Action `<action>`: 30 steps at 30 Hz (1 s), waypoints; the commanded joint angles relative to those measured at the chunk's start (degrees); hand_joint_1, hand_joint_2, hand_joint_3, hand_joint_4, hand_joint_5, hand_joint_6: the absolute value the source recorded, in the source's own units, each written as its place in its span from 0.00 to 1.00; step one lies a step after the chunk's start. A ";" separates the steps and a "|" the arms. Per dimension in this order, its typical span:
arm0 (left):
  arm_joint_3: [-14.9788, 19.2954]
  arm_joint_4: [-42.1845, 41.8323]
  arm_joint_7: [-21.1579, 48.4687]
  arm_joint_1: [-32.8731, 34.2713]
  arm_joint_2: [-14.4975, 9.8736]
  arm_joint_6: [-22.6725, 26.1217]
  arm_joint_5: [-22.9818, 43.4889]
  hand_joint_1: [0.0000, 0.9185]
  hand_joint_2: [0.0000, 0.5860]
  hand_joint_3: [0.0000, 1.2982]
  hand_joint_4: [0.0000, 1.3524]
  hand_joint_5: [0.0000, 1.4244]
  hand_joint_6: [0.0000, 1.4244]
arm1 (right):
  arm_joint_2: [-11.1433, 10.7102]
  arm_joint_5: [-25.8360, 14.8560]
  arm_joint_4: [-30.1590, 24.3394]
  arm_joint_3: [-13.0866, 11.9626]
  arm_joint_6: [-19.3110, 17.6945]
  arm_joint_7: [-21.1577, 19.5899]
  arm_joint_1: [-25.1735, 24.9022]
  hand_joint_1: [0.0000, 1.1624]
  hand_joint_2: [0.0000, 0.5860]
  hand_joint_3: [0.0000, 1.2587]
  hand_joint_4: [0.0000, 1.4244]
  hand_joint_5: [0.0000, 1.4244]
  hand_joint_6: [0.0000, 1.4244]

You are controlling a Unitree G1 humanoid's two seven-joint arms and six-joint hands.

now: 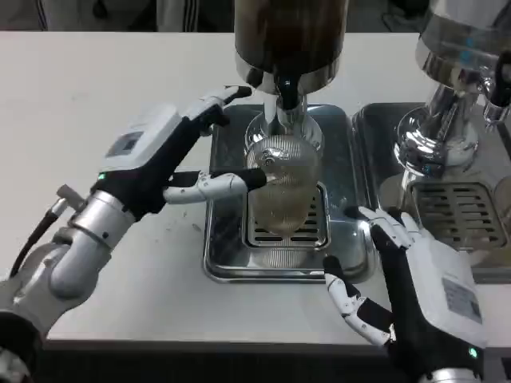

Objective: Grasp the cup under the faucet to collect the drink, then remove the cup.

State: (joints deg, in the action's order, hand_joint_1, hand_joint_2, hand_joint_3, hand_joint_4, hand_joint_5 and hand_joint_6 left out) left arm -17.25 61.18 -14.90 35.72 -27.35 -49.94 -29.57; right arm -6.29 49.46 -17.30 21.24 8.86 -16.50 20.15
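Note:
A clear ribbed cup (pixel 283 187) stands on the slotted grate of a steel drip tray (pixel 227 267), directly beneath the black faucet (pixel 286 89) of a dark drink dispenser (pixel 289 32). My left hand (pixel 172 152) reaches in from the left at cup height with its fingers apart. Its lower finger (pixel 219 185) points at the cup and its tip is in front of the cup's left side. Its upper fingers (pixel 223 100) stretch toward the dispenser's base, off the cup. My right hand (pixel 419 279) lies at the tray's front right corner, fingers spread, holding nothing.
A second steel dispenser (pixel 455 72) with its own drip tray and grate (pixel 455 211) stands to the right, close behind my right hand. Bare white table (pixel 88 88) stretches to the left and along the front edge.

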 commanded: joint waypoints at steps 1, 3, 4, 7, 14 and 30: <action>2.81 -5.46 1.28 -5.59 -4.38 -3.45 2.41 0.12 0.04 0.15 0.14 0.24 0.30 | -0.21 -0.27 -0.37 -0.01 -0.88 -0.15 -0.43 0.44 0.72 0.19 0.12 0.05 0.05; 5.29 -10.34 1.46 -9.41 -7.25 -5.86 4.05 0.12 0.07 0.18 0.21 0.30 0.32 | -0.53 -0.60 -0.31 -0.40 -1.05 -0.01 -0.59 0.44 0.72 0.19 0.12 0.05 0.05; 6.41 -12.76 1.39 -10.96 -8.51 -6.79 4.43 0.12 0.08 0.20 0.23 0.31 0.33 | -0.70 -0.72 -0.25 -0.56 -1.16 0.05 -0.66 0.44 0.72 0.19 0.12 0.05 0.05; 10.44 -18.72 2.90 -14.79 -10.60 -9.47 8.63 0.09 0.11 0.24 0.27 0.34 0.35 | -1.04 -0.94 0.07 -0.88 -1.29 0.24 -1.17 0.44 0.72 0.19 0.12 0.05 0.04; 11.85 -28.18 22.51 -15.66 -10.73 -8.12 34.64 0.04 0.11 0.30 0.30 0.34 0.30 | -1.63 -1.68 0.91 -1.19 -1.38 0.48 -2.54 0.44 0.71 0.19 0.12 0.04 0.04; 17.68 -33.57 67.35 -2.76 -1.05 25.90 64.22 0.00 0.10 0.17 0.12 0.14 0.14 | -1.24 -2.14 1.21 -1.63 -0.87 0.89 -3.42 0.42 0.71 0.19 0.11 0.02 0.03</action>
State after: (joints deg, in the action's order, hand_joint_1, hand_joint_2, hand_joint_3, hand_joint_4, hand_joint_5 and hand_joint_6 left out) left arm -0.65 28.01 49.47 30.26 -30.25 -27.86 33.68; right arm -7.57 47.87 -16.19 20.17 8.22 -15.54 16.98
